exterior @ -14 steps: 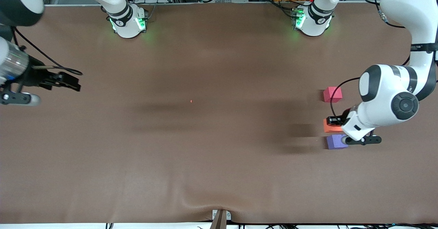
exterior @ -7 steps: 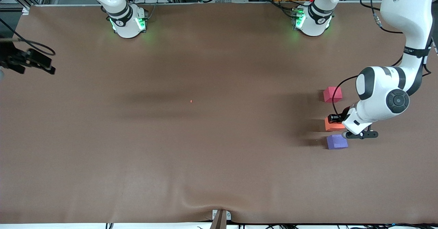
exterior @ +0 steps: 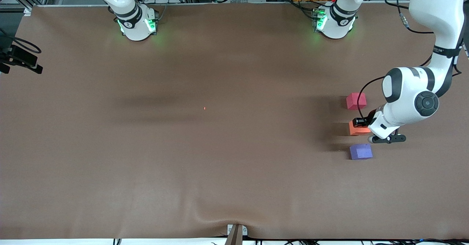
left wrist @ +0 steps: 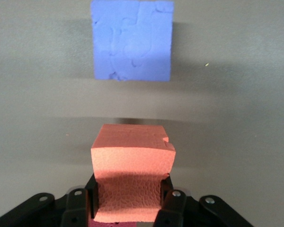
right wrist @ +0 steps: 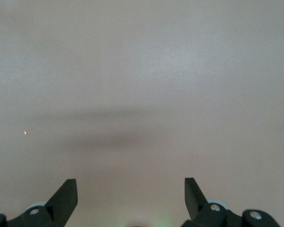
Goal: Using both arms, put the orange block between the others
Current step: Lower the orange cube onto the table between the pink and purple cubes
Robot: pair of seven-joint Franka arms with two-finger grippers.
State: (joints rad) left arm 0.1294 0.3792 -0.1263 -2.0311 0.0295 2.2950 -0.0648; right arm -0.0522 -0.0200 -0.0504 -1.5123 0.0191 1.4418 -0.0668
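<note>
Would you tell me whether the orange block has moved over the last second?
Yes. Held shut in the left gripper, the orange block has drifted away from the purple-blue cube toward the red-pink cube; both cubes stayed put.

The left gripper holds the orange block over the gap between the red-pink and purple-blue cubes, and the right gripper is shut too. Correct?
Not quite: the right gripper is open and empty, as the right wrist view shows. The left gripper does hold the orange block.
</note>
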